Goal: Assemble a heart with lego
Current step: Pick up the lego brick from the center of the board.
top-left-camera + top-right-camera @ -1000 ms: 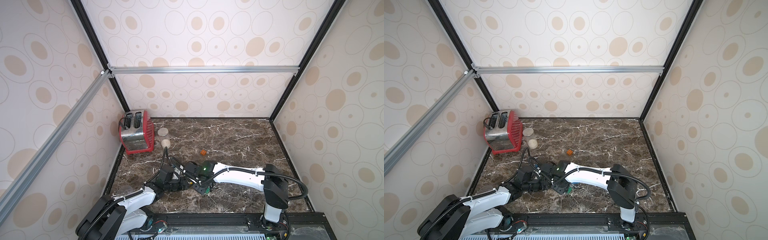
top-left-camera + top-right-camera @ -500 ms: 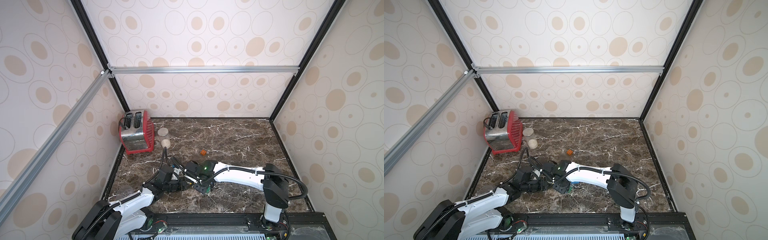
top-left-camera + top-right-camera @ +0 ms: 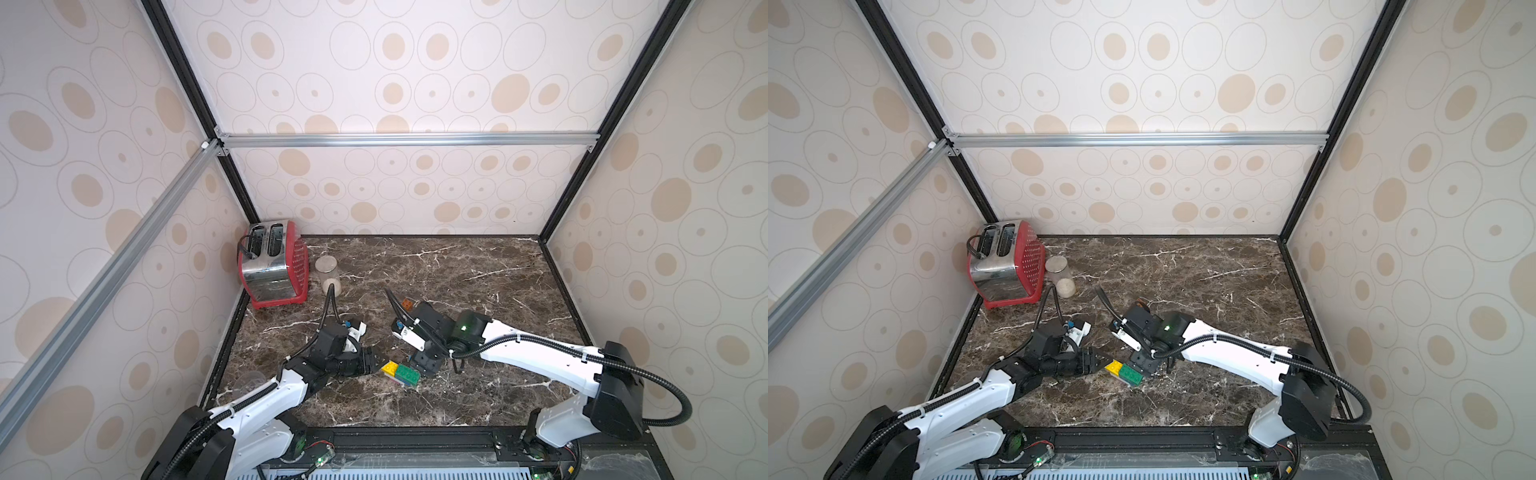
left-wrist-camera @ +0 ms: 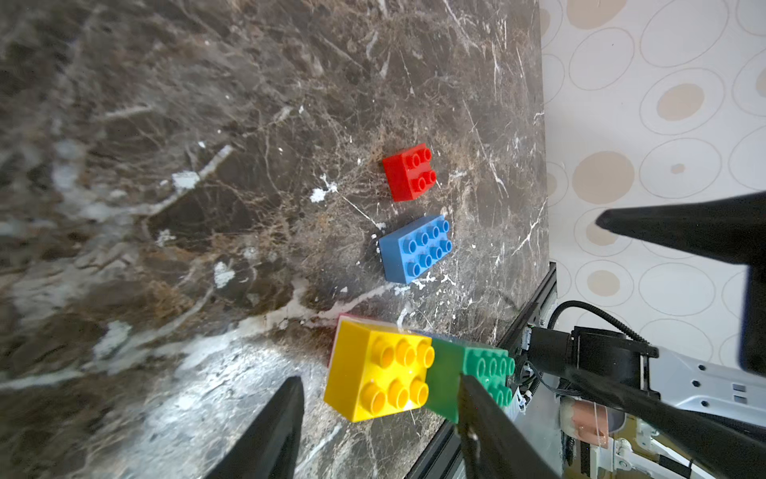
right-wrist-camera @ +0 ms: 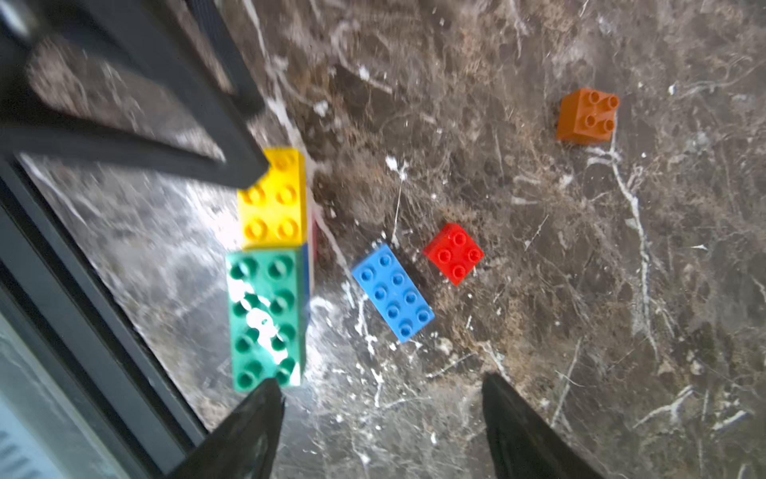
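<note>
Right wrist view showed the right gripper point(image 5: 381, 383) spread wide and empty, one fingertip just beside the heart point(image 5: 269, 269). In both top views the heart lay at lower centre on the table point(image 3: 457, 270). The left gripper point(image 4: 379, 378), jaws parted, loosely straddled its yellow end. A blue brick point(image 5: 393, 292), a red brick point(image 5: 453, 254) and an orange brick point(image 5: 588, 116) lay loose.

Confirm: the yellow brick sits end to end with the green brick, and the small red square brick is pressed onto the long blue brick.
The small red square studded brick is not pressed onto the long blue studded brick: it lies loose beside it, as the right wrist view shows. The yellow brick does sit end to end with the green brick.
</note>
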Action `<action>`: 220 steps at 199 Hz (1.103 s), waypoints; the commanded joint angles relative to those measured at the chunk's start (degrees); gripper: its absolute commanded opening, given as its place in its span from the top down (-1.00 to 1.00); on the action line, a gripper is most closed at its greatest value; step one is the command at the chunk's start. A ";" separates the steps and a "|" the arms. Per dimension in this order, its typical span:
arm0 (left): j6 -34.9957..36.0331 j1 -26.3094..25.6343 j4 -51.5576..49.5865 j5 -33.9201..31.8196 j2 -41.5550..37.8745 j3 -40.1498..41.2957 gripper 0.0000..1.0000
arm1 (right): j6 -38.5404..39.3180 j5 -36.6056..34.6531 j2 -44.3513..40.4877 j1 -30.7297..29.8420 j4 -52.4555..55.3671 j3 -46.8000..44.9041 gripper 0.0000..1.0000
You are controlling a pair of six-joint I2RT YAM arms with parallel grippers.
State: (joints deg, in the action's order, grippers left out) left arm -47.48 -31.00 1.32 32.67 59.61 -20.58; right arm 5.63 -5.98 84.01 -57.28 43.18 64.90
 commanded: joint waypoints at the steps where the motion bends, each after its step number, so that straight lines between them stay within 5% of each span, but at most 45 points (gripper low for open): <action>1: 2.65 2.15 -4.90 -1.50 -1.43 -2.53 -0.20 | 6.24 4.74 -3.04 4.79 -6.11 -5.26 -0.58; 136: 3.19 5.35 -3.87 0.29 4.93 -4.26 -0.24 | 8.71 11.10 14.79 8.70 -13.25 -6.31 -0.45; 220: 3.34 5.44 -3.77 0.21 5.25 -3.92 -0.24 | 5.82 9.87 15.17 8.47 -12.89 -6.80 0.26</action>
State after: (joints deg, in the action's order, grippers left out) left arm -45.36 -25.87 -2.66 32.56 64.99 -23.16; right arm 12.69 5.37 99.53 -48.69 28.84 58.22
